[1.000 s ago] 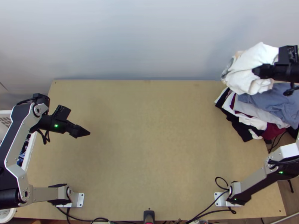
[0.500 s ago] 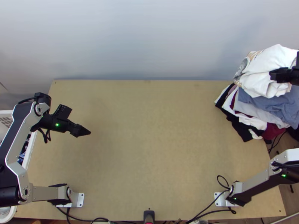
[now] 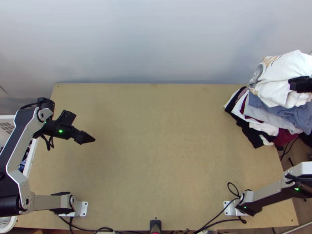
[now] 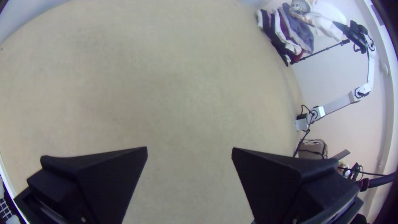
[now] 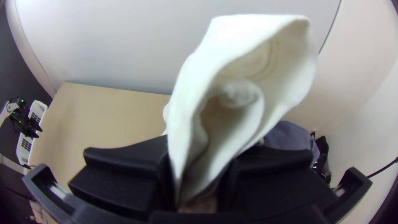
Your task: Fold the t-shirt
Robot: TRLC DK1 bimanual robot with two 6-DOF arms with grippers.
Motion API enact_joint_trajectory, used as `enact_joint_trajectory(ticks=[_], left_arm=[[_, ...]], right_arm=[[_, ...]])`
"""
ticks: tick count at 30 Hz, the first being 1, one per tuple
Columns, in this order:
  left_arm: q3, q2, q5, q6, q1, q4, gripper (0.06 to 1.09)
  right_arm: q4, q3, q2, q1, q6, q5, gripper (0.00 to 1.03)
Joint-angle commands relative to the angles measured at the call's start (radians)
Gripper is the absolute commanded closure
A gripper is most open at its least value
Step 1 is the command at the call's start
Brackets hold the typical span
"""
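Observation:
In the top view my right gripper (image 3: 300, 84) is at the far right, over the pile of clothes. The right wrist view has this gripper (image 5: 199, 174) shut on the white t-shirt (image 5: 244, 54), a fold of it standing up between the fingers. From above, the bunched white t-shirt (image 3: 286, 76) with a grey and tan print lies against the pile's top; whether it rests there I cannot tell. My left gripper (image 3: 93, 139) hangs over the table's left part, and in the left wrist view the same gripper (image 4: 190, 151) is open with nothing held.
A pile of folded clothes (image 3: 269, 121), black, white, blue-grey and dark red, stands at the wooden table's (image 3: 163, 148) far right corner. A white basket is beside the left edge. Black cables (image 3: 218, 213) run along the near edge.
My right gripper has moved right and slightly nearer with the white t-shirt, whose bunch has shifted right and down over the pile. The left arm has hardly moved.

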Motion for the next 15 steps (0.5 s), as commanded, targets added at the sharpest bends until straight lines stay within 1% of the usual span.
enact_joint_trajectory(ticks=[1,4,8,15], left_arm=[[-0.004,0.0,-0.008,-0.01,-0.008,0.011,0.1],[-0.01,-0.006,-0.009,-0.012,-0.008,0.013,0.1],[-0.021,-0.014,-0.015,-0.013,-0.008,0.013,0.1],[-0.041,-0.027,-0.031,-0.018,-0.007,0.02,0.1]], right_arm=[[-0.011,-0.023,-0.028,0.0,-0.008,-0.011,1.0],[-0.014,-0.044,-0.033,-0.006,-0.011,-0.018,1.0],[-0.014,-0.075,-0.027,-0.032,-0.052,-0.026,1.0],[-0.011,-0.103,0.075,-0.144,-0.126,-0.046,1.0]])
